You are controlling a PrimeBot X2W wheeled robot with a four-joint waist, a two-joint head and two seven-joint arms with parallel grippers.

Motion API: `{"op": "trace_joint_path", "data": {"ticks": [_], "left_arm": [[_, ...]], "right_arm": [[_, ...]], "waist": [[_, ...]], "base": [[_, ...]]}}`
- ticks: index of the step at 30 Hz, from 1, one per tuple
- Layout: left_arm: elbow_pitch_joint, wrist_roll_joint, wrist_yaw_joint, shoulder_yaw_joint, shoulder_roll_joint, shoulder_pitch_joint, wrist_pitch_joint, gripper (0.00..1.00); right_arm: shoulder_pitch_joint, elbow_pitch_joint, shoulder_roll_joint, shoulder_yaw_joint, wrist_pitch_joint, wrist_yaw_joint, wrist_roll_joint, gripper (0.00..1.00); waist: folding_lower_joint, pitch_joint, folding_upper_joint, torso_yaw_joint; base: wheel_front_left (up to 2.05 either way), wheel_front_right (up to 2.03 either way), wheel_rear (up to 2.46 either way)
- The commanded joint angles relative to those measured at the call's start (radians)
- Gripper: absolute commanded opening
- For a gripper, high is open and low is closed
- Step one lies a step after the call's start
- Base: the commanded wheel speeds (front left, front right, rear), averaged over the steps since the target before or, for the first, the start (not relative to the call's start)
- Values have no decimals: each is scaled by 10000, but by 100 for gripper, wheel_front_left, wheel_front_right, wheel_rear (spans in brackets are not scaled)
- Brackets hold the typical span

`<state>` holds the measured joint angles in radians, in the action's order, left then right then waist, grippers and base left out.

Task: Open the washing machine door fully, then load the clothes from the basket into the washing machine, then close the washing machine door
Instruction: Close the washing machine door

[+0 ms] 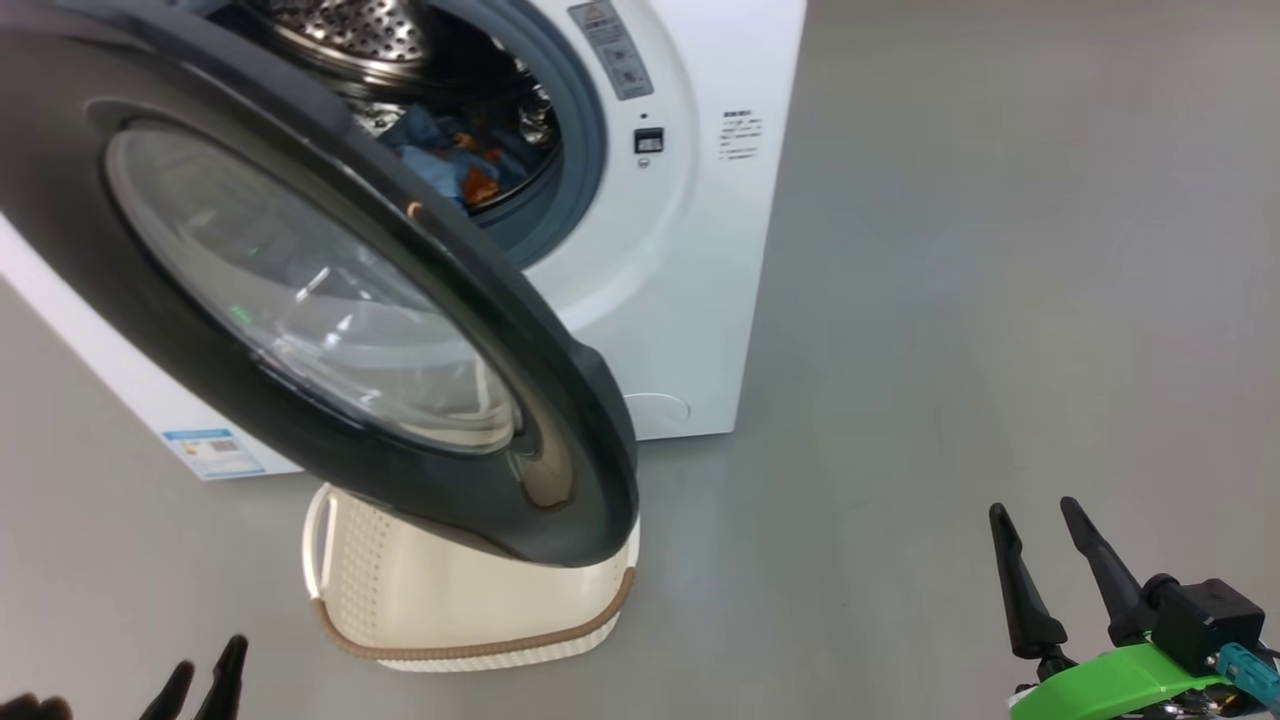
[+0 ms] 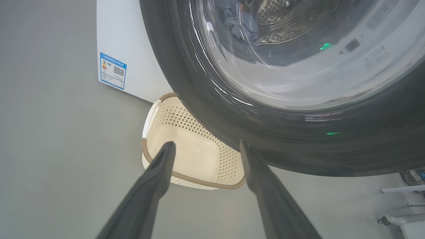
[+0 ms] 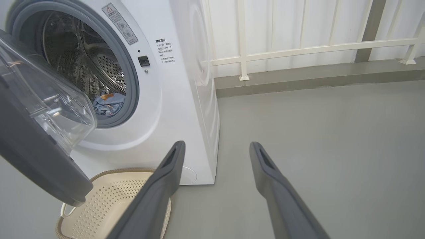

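Note:
The washing machine stands with its round black washing machine door swung out over the basket. Light blue clothes with orange print lie inside the steel drum, also seen as clothes in the right wrist view. The cream basket looks bare inside where it shows. My left gripper is low at the left, open and holding nothing, a short way in front of the basket; its fingers point at the basket under the door. My right gripper is open over bare floor to the right.
The door hangs over only the back part of the basket. A blue label sticker marks the machine's side. A white railing runs along the wall behind. Grey floor stretches to the machine's right.

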<state>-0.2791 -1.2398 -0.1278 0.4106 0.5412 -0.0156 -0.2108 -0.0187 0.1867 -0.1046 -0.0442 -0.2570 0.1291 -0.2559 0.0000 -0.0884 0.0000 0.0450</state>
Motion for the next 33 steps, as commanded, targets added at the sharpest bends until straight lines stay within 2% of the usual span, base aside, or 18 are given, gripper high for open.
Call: {"op": "trace_joint_path", "data": {"ticks": [1, 4, 9, 14, 16, 20, 33], "left_arm": [[-102, 274, -29, -347, 294, -292, -282, 100], [-653, 1049, -29, -437, 105, -370, -486, 100], [-805, 3237, -29, -1971, -788, -268, -505, 100], [-278, 5369, -29, -3054, -1584, 114, -507, 100], [-133, 5660, -29, -3263, -1756, 189, -507, 100], [668, 7073, -29, -3995, -2361, 499, -508, 100], [1631, 8589, -29, -4903, -3478, 1109, -509, 100]], "right_arm": [[32, -213, -147, 165, -48, 16, -36, 100], [51, -209, -132, 118, -48, 16, -41, 100], [88, -216, -110, 66, -48, 16, -33, 100], [94, -242, -101, -46, -48, 16, -50, 100], [92, -251, -99, -61, -48, 16, -54, 100], [73, -291, -120, -111, -48, 16, -51, 100], [243, -368, -58, -317, -48, 16, -14, 100]], "waist": [[0, 55, 0, 146], [0, 104, 0, 282], [0, 171, 0, 408], [0, 229, 0, 517], [0, 228, 0, 533], [0, 223, 0, 561], [0, 210, 0, 501]], "base": [[0, 0, 0], [0, 0, 0], [0, 0, 0], [0, 0, 0], [0, 0, 0], [0, 0, 0], [0, 0, 0]]}}
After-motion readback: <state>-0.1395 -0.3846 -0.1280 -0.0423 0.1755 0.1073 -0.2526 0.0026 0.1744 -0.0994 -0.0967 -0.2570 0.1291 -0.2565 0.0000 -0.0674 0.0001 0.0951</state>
